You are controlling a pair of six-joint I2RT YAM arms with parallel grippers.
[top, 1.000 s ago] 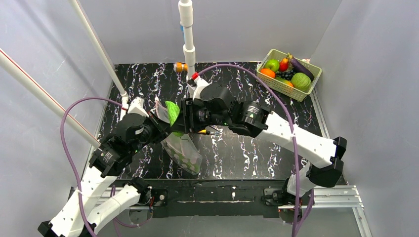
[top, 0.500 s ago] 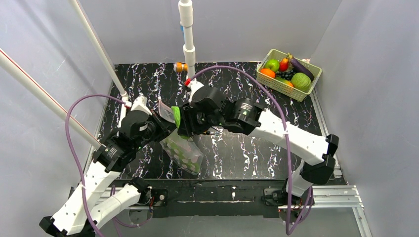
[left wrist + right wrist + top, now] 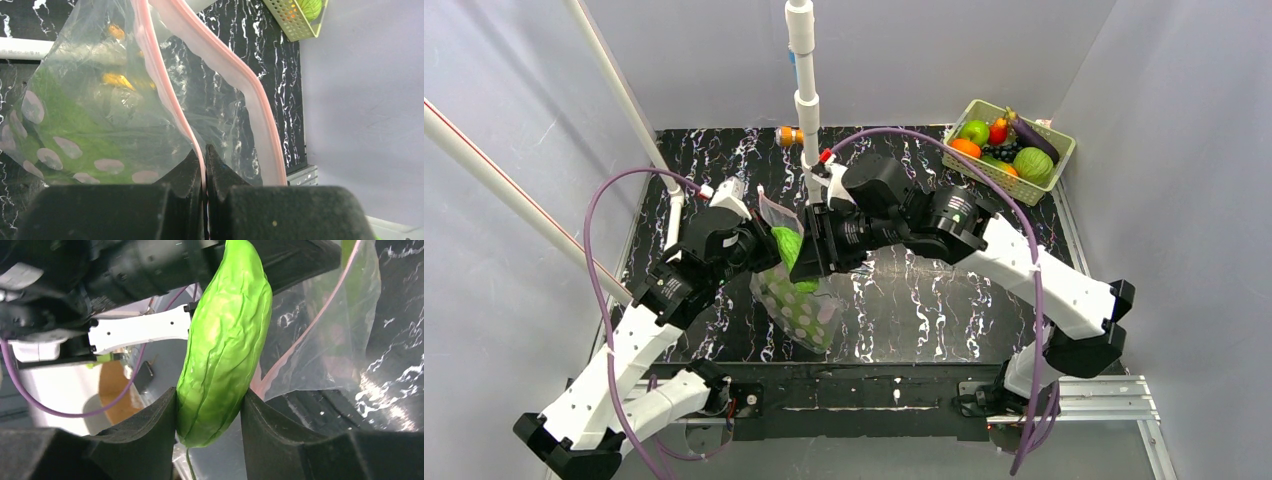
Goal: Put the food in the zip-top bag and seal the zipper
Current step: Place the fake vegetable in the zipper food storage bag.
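Table (image 3: 904, 320): black marbled top.
Left gripper (image 3: 205, 157): jaws together, pinching zipper (image 3: 250, 95) of dotted zip-top bag (image 3: 802, 312).
Right gripper (image 3: 210, 400): clamped on green leafy vegetable (image 3: 225, 340), at bag mouth.
Basket (image 3: 989, 172): other food (image 3: 1032, 162), far right corner.

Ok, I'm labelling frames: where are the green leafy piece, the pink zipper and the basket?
green leafy piece (image 3: 225, 335): right wrist view, middle of its body.
pink zipper (image 3: 169, 100): left wrist view, near strip, midway up.
basket (image 3: 986, 174): top view, near mesh wall.
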